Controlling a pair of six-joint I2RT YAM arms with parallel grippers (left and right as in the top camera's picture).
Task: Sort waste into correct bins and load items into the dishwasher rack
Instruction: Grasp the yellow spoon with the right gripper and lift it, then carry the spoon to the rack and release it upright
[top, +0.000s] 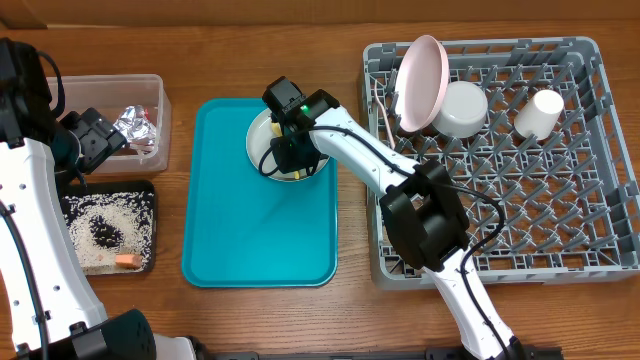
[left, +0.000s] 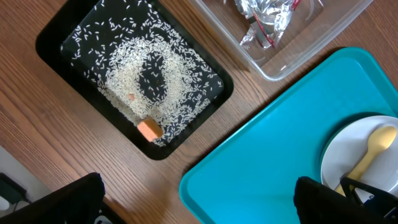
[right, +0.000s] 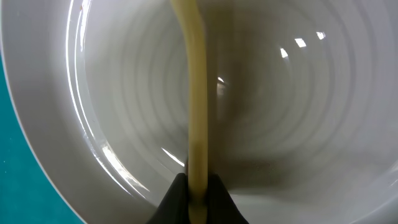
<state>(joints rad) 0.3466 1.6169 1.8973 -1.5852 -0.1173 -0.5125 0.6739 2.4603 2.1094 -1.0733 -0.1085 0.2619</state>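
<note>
My right gripper (top: 284, 152) (right: 198, 194) is shut on the handle of a pale yellow spoon (right: 196, 99) over the white round plate (top: 262, 128) (right: 298, 93) on the teal tray. The spoon's bowl also shows in the left wrist view (left: 376, 146). My left gripper (top: 97, 143) (left: 199, 205) is open and empty, above the table between the bins and the teal tray. The clear tub (top: 158, 92) (left: 292, 59) holds the foil ball (top: 134, 122) (left: 264, 15). The black tray (top: 148, 190) (left: 56, 31) holds rice (left: 134, 59) and the orange cube (top: 127, 261) (left: 149, 129).
The grey dishwasher rack (top: 500, 230) at right holds a pale pink plate (top: 420, 80) on edge, a white bowl (top: 462, 108) and a white cup (top: 538, 112). The teal tray (top: 240, 220) (left: 273, 143) lies between the bins and the rack.
</note>
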